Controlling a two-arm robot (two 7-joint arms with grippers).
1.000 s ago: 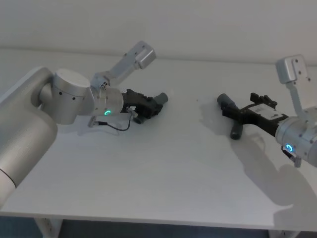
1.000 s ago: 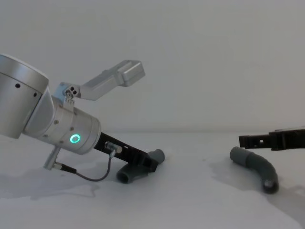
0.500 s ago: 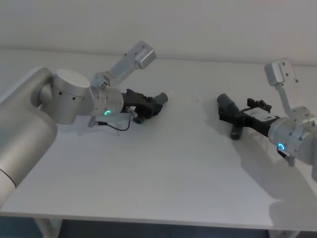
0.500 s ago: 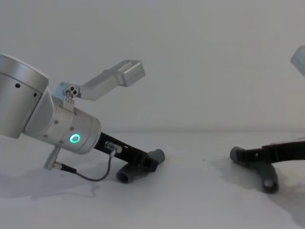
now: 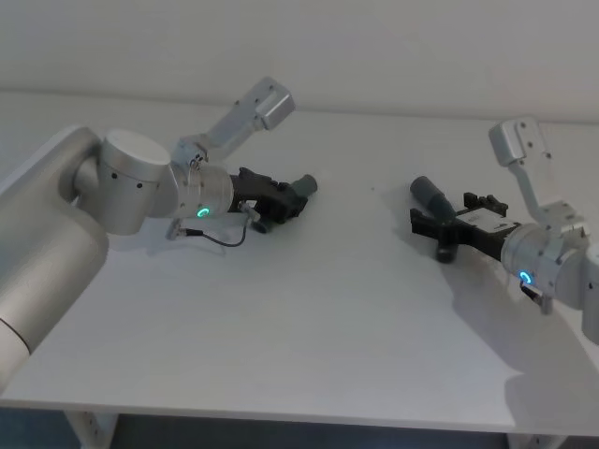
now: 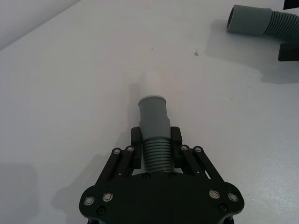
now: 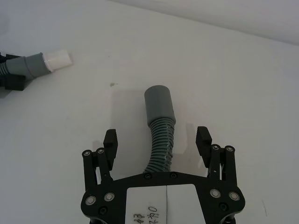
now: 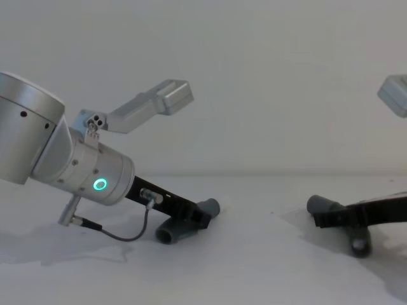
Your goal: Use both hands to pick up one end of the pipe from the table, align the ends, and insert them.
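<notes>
Grasp step w/ left gripper [image 6: 155, 138] clamped on narrow pipe piece [image 6: 153, 115], right gripper [image 7: 157, 138] spread astride socket piece [image 7: 159, 108]; next prob. squeezing shut & lifting.

light: dim, even | source: above | shadows: soft, diffuse on table [image 5: 309, 309]

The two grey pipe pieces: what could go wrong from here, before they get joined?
1. The right gripper straddles the right pipe piece with fingers open, over its curved ribs; closing there might squash it or roll it on the table.
2. The left gripper clamps the left pipe piece on its flexible ribs, so the collar may bend off line when pushed in.
</notes>
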